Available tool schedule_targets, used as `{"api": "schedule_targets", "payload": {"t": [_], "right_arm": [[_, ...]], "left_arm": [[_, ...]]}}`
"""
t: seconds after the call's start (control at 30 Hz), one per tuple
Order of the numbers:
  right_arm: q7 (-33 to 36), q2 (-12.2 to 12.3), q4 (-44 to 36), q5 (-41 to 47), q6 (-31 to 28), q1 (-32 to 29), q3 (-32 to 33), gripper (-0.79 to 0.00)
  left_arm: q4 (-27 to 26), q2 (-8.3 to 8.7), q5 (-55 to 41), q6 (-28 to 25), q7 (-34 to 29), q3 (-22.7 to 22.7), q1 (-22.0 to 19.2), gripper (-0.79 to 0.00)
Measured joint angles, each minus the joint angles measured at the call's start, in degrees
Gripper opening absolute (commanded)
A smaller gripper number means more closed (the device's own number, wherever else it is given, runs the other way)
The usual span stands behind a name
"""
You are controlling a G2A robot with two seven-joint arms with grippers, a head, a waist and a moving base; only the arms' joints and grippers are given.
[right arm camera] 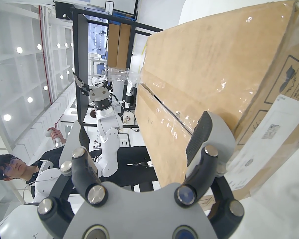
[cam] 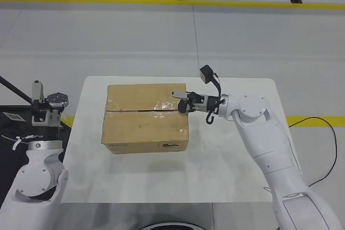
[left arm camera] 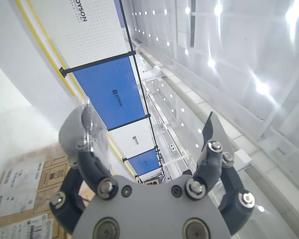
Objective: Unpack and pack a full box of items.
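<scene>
A closed cardboard box (cam: 145, 118) sits mid-table, with clear tape (cam: 161, 106) wrinkled along its top seam (right arm camera: 164, 111), which shows a dark gap. My right gripper (cam: 180, 100) is open at the box's right end, level with the top. One finger (right arm camera: 201, 135) lies over the top edge by the seam and the other finger (right arm camera: 81, 138) is off the box. My left gripper (left arm camera: 147, 118) is open, held up off the table's left side and pointing toward the ceiling. A scrap of clear tape (left arm camera: 92, 128) clings to one of its fingers. It appears small in the right wrist view (right arm camera: 92, 83).
The white table (cam: 230, 172) has bare room in front of and to the right of the box. Labels cover the box's end face (right arm camera: 276, 125). A black stand (cam: 6, 115) sits off the table's left edge beside the left arm (cam: 40, 103).
</scene>
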Motion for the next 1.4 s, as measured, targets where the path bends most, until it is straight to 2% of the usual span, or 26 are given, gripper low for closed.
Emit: {"api": "schedule_targets", "payload": {"t": [0.37,0.73,1.1,1.4], "right_arm": [[0.2,1.2,-2.7,-0.5,-0.3,-2.1,2.0,0.0],[-1.5,2.3,-4.5,-0.4,-0.7,-3.9,4.2,0.0],[-5.0,4.5,-13.8,-0.3,-1.1,-11.2,11.1,0.0],[-5.5,5.4,-16.7,-0.2,-0.3,-14.2,12.8,0.0]], "left_arm": [[-4.4,-0.86,6.1,3.7,-0.2,3.2,-3.4,0.0],[-8.2,-1.88,12.9,6.4,-2.1,9.8,-6.5,0.0],[-7.6,-3.13,15.9,9.1,-4.5,16.9,-12.1,0.0],[-5.7,-4.11,17.3,10.9,-5.8,20.5,-15.7,0.0]]}}
